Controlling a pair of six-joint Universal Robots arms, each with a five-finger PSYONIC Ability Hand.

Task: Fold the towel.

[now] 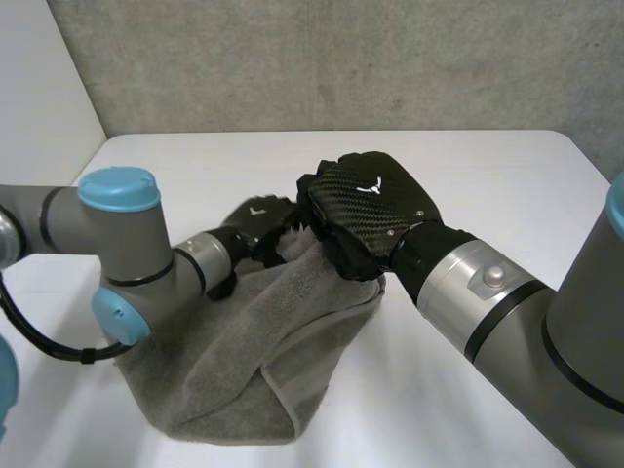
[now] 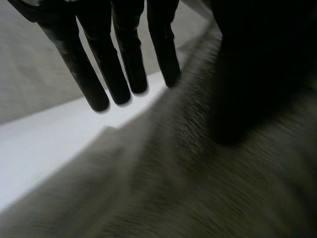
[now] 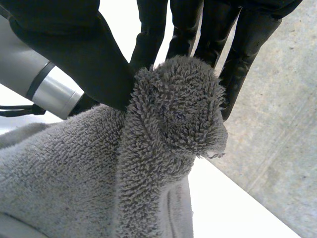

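Note:
The grey towel (image 1: 253, 361) lies bunched on the white table (image 1: 487, 175), with its middle pulled up into a peak. My right hand (image 1: 370, 210) sits on top of that peak, fingers curled over it. In the right wrist view a thick fold of the towel (image 3: 168, 124) is pressed against the fingers (image 3: 247, 44). My left hand (image 1: 255, 222) is just left of the peak, beside the right hand. Its fingers (image 2: 114, 64) reach out straight above the towel (image 2: 198, 188) without gripping it. The left forearm (image 3: 52, 91) shows beside the raised fold.
A grey concrete wall (image 1: 341, 58) runs behind the table's far edge. Bare table surface lies to the right of the towel (image 1: 468, 390) and beyond it. The towel's lower hem (image 1: 278, 400) hangs near the table's front.

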